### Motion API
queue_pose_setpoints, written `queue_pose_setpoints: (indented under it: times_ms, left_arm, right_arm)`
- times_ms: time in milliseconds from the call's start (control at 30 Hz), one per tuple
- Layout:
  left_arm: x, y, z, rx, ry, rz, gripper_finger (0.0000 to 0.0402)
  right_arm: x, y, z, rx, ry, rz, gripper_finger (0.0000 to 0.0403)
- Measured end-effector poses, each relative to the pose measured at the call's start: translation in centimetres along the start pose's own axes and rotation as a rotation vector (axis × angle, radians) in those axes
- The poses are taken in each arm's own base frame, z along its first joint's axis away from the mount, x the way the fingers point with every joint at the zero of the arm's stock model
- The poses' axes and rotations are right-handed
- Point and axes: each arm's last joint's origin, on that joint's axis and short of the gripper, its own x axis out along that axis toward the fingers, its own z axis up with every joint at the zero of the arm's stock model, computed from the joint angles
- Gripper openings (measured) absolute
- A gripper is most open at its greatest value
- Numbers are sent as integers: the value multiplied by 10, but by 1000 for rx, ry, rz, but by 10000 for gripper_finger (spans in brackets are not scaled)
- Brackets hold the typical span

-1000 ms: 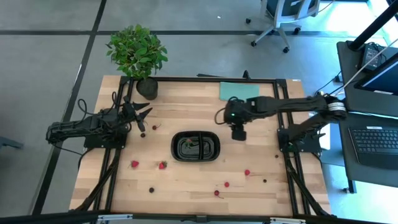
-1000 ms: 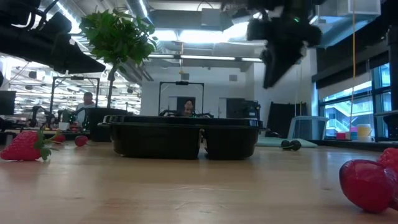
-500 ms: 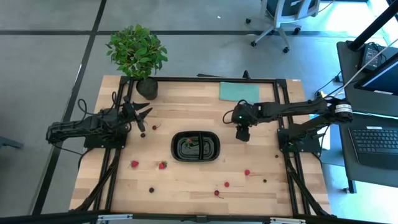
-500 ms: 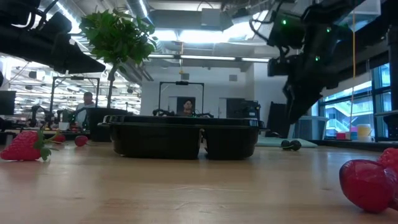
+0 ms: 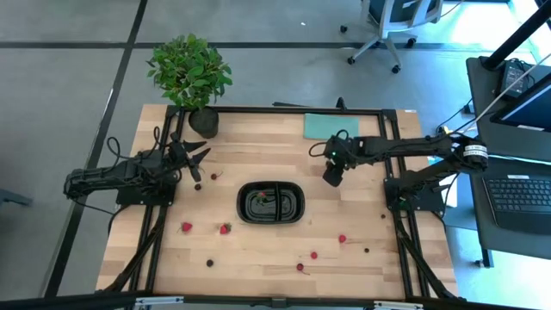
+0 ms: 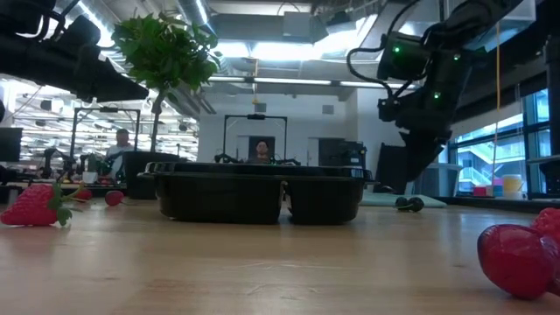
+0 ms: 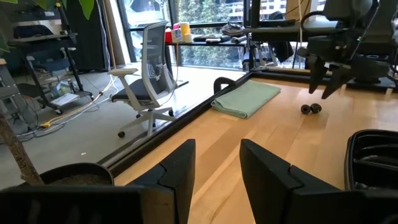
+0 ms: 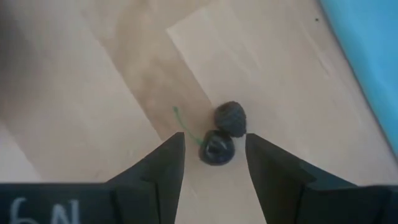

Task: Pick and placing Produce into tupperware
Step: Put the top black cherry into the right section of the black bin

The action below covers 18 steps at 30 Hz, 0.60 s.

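The black tupperware (image 5: 271,203) sits mid-table, its divider showing in the low view (image 6: 285,194). Produce lies scattered on the wood: strawberries (image 5: 225,228) (image 5: 342,238) and dark berries (image 5: 209,263). Two dark berries, one with a green stem (image 8: 222,134), lie near the teal cloth. My right gripper (image 8: 214,158) hangs open just above them, pointing steeply down, one finger on either side of the nearer berry; in the left wrist view a gap shows between the gripper (image 7: 326,78) and the berries (image 7: 311,109). My left gripper (image 7: 216,163) waits open and level at the table's left side (image 5: 198,160).
A potted plant (image 5: 189,73) stands at the far left corner. A folded teal cloth (image 5: 330,126) lies at the far edge, right of centre. A black frame rail (image 5: 275,110) rims the table. Bare wood lies between the tupperware and the cloth. People sit in the room beyond (image 6: 122,144).
My right gripper has come down and toward the table's right edge, from high beside the tupperware to just above the two dark berries. It has rolled about its own axis on the way. Its fingers have kept the same gap.
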Motion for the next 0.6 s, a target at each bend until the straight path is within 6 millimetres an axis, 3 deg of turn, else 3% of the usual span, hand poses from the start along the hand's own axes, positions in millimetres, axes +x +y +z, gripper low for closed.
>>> queue_pose_setpoints:
  times_ms: [600]
  left_arm:
    - [0,0,0,-1,-1,0,120]
  right_arm:
    - [0,-2,1,-45,0,-3,172]
